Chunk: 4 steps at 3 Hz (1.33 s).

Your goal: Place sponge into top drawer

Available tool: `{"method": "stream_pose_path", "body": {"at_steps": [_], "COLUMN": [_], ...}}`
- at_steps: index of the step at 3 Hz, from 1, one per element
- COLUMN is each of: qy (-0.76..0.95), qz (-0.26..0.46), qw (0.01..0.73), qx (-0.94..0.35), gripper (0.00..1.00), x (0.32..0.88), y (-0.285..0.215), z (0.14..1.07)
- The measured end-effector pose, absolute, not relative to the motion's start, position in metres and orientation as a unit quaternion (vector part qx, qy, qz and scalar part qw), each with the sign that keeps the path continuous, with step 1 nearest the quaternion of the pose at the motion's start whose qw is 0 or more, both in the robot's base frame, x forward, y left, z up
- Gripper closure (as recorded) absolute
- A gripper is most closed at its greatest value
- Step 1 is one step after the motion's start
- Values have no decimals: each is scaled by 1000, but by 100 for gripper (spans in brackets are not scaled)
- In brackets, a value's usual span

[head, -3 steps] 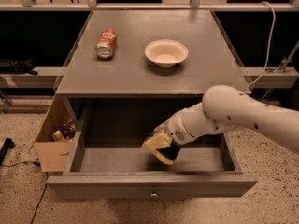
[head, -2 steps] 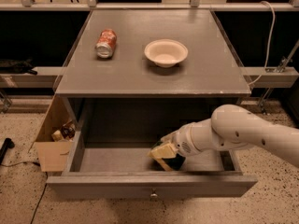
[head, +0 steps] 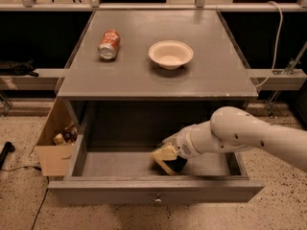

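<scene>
Hanging inside the top drawer [head: 115, 189], the tool [head: 173, 151] grips the sponge [head: 165, 155].

A robot lab (speckled floor [head: 19, 210], cabled rails [head: 276, 73], grey cabinet [head: 144, 80]), gripper [head: 169, 158] inside the top drawer [head: 153, 189].

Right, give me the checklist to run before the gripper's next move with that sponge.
1. Top drawer pulled open: ok.
2. Sponge inside the drawer's walls: ok.
3. Sponge lying flat on the drawer floor: not ok, it sits tilted.
4. Gripper has let go: not ok, it is down in the drawer and its jaws look shut on the sponge.
5. White bowl and can out of the arm's way, up on the cabinet top: ok.
</scene>
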<state>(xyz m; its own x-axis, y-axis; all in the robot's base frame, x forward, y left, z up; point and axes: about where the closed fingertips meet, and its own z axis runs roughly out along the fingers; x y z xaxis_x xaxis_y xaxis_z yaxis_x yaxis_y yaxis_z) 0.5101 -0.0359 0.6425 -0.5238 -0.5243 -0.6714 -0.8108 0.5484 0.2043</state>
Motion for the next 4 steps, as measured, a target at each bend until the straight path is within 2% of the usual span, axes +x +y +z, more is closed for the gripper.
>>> {"method": "stream_pose_path", "body": {"at_steps": [1, 4], "qy": [834, 834], "qz": [256, 256], "qw": [279, 279], "qx": [-400, -400], "gripper": [97, 27], "x": [510, 510], "y": [-36, -36], "z": [643, 643]}}
